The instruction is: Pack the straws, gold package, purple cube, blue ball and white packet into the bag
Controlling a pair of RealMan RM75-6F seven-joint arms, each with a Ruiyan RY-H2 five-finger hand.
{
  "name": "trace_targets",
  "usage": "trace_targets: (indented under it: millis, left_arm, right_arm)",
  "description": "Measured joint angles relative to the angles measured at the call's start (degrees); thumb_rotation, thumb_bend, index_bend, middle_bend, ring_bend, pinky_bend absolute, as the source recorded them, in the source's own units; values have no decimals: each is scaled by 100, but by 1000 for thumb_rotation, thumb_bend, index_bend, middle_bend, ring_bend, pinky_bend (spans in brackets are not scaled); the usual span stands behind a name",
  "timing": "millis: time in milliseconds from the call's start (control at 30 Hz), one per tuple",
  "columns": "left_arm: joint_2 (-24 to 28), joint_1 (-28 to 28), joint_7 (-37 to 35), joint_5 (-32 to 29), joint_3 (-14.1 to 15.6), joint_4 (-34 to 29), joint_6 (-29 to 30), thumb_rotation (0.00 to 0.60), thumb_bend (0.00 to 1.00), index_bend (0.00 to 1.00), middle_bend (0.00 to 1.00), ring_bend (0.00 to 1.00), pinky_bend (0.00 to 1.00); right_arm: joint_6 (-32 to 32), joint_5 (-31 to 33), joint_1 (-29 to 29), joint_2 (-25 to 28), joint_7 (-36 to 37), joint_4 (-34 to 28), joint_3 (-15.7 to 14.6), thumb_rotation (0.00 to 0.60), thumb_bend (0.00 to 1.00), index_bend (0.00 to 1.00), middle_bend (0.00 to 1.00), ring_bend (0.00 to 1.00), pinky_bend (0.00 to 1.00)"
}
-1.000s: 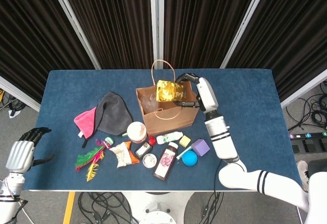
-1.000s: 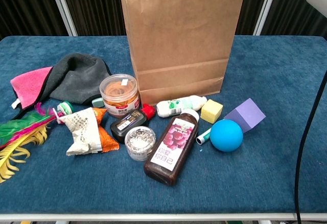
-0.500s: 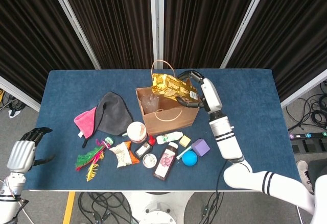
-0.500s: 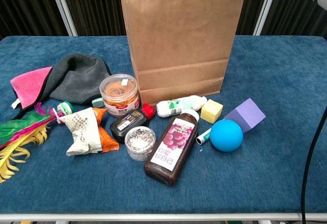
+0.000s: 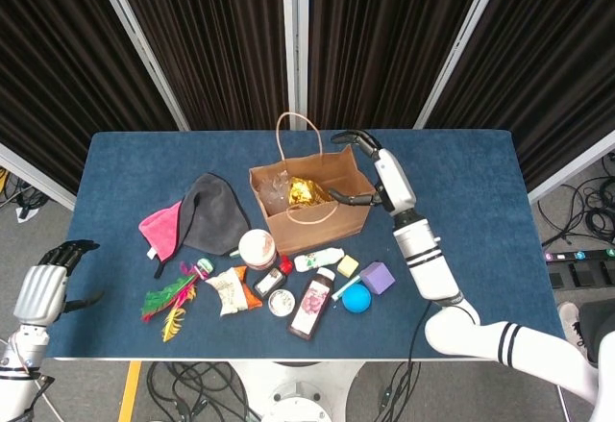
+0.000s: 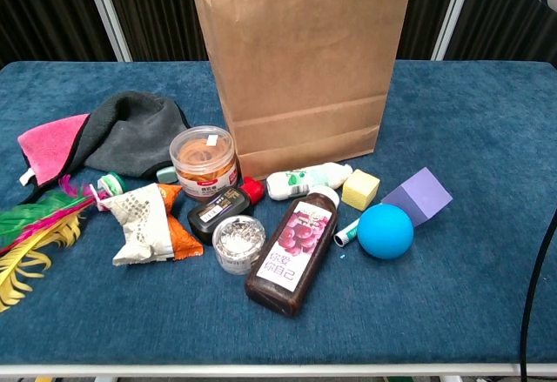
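— Over the bag [image 5: 312,201], near the counter's [image 5: 125,167] far edge: what changed?

— My right robot hand [image 5: 370,158] was holding the gold package [image 5: 307,192] above the opening a moment ago. Now the package lies inside, and my fingers hang spread and empty at the bag's right rim. Something clear, probably the straws, sits in the bag beside it, though I can't be sure.

— So what's left?

— I judge three things: the purple cube [image 6: 418,197], the blue ball [image 6: 385,231] touching it, and the crumpled white packet [image 6: 137,223], all in the clutter along the near edge.

— Room to move?

— The counter's right side is open blue cloth, so I can withdraw that way and come down on the cube and ball. My left robot hand [image 5: 43,283] hangs off the near left corner, fingers loosely curled, holding nothing.
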Motion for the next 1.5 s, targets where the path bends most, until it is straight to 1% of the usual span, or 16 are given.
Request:
trace_targets:
  millis: [200,333,400,500,600,667,733,800,833,867,933,1033,1133,1300,1500]
  left_arm:
    - [10,-13,-5,5,-11,-26,9,600,188,304,346,223,270]
    - [10,-26,6,8,-12,-55,-4,600,189,303,346,223,270]
    - [15,-30,8,4,-20,-71,-5,600,187,303,346,223,270]
    - [23,-38,6,-8,-38,-91,2,600,188,304,347,223,270]
    - [22,-44,12,0,-43,-106,15,600,188,303,347,223,271]
    - [15,-50,17,6,-45,-114,20,600,188,303,347,223,270]
    - [6,-53,31,9,-47,-116,27,600,187,303,346,223,270]
    - [-1,-51,44,10,-48,-120,38,600,188,303,346,223,270]
    - [-5,-50,51,12,-49,-120,50,600,188,303,346,223,270]
    - [-10,-47,56,14,-52,-116,63,600,189,303,346,223,270]
    - [-28,-40,66,15,-60,-97,99,600,188,303,346,223,271]
    - [-53,-27,82,12,-75,-66,148,600,188,304,346,223,270]
    - [-65,-4,97,-2,-86,-36,183,600,188,304,346,223,271]
    - [-66,28,127,0,-76,33,224,600,188,303,346,223,271]
    - [-91,46,104,-5,-76,121,246,600,188,304,345,223,270]
  right_arm:
    - [183,-168,-70,131,103,-233,79,600,61,265,227,96,79]
    - [505,-369,-216,342,93,-501,151,600,59,275,256,117,95]
    - [721,-493,-307,464,-30,-606,156,600,56,303,281,145,118]
    - [943,-670,-489,756,-477,-796,70,600,49,330,303,159,137]
    - [977,-813,-772,1250,-1149,-1063,-202,600,44,349,317,170,147]
    - [891,-865,-992,1699,-1611,-1268,-535,600,43,349,317,170,147]
    - [678,-885,-1197,2141,-1901,-1445,-943,600,42,349,317,170,147]
    - [432,-893,-1349,2399,-2064,-1540,-1302,600,40,348,317,170,147]
    - [253,-903,-1429,2492,-2176,-1562,-1527,600,35,349,315,170,148]
    - [119,-915,-1475,2531,-2256,-1558,-1673,600,26,349,311,168,149]
    - [-163,-973,-1527,2543,-2399,-1460,-1934,600,10,352,304,162,150]
    - [-375,-1120,-1523,2388,-2474,-1131,-2123,600,3,344,282,137,139]
    - [-435,-1408,-1487,2068,-2601,-695,-2253,600,0,291,237,92,100]
    - [-379,-1955,-1410,1440,-2896,14,-2451,600,0,154,137,5,17]
    - [-483,-2227,-1325,922,-3237,514,-2721,600,0,141,126,0,8]
